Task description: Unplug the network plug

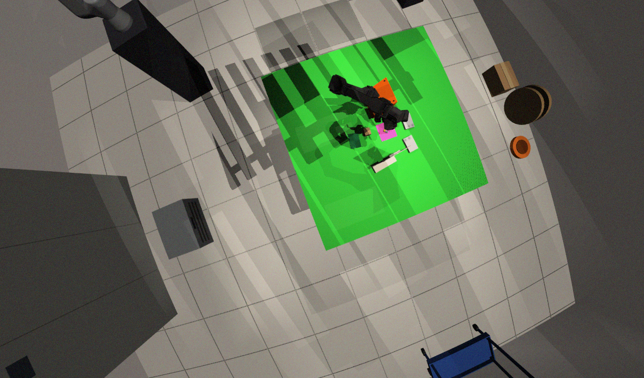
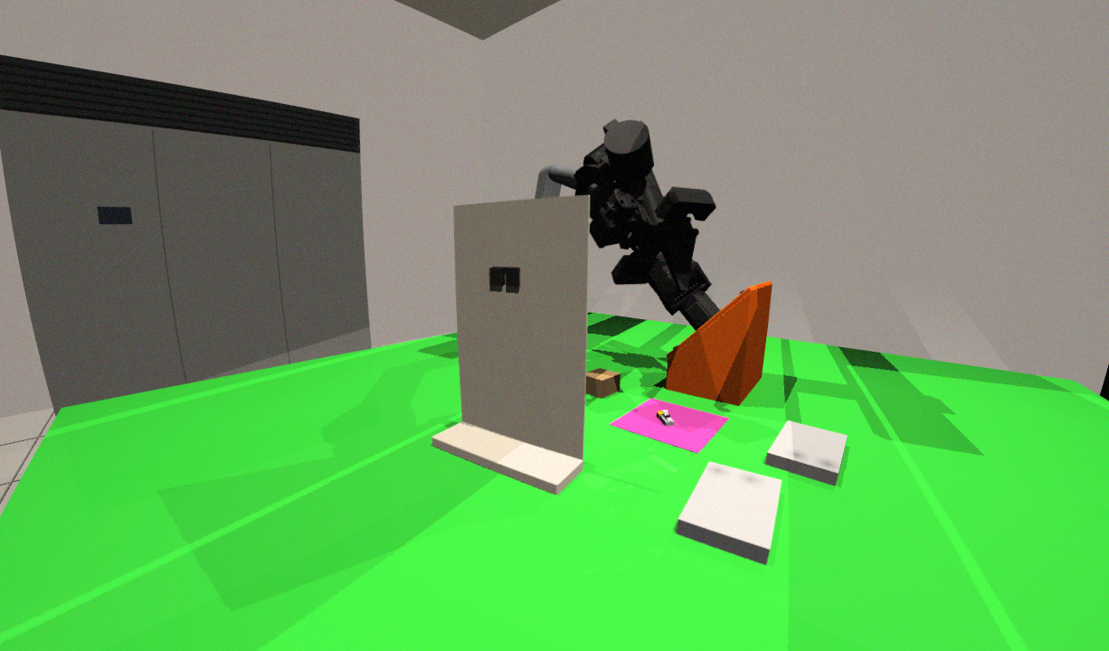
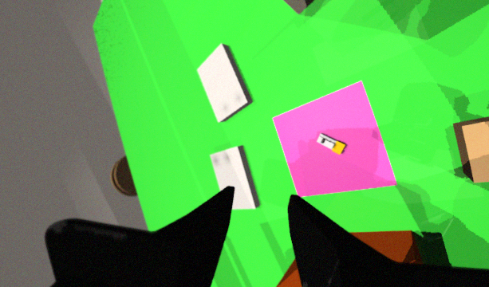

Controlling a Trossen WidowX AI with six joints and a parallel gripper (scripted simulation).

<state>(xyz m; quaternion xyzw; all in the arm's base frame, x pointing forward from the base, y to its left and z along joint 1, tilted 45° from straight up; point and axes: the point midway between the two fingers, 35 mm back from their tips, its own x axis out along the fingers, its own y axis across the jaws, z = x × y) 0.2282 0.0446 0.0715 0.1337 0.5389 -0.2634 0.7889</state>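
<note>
The plug point(image 1: 385, 130) point(image 2: 664, 417) point(image 3: 333, 141), white with a yellow end, lies loose inside the pink marked square point(image 1: 389, 137) point(image 2: 692, 437) point(image 3: 356, 100). Green surface shows all around the square. My gripper point(image 3: 261, 197) is open with nothing between its fingertips. It hangs above the table, clear of the plug, which shows beyond the fingertips in the wrist view. The upright panel point(image 2: 526, 348) point(image 1: 384, 163) stands on its pale base beside the square, with a dark fitting point(image 2: 504, 278) on its visible face. The face towards the square is hidden in the exterior view.
An orange wedge-shaped block point(image 1: 385, 91) point(image 2: 720, 356) point(image 3: 388, 241) stands behind the square, close to the arm. A small brown block point(image 1: 366, 131) point(image 2: 602, 382) point(image 3: 483, 151) lies beside the square. Two flat white blocks point(image 2: 808, 445) point(image 2: 732, 505) point(image 3: 224, 80) lie on its other side.
</note>
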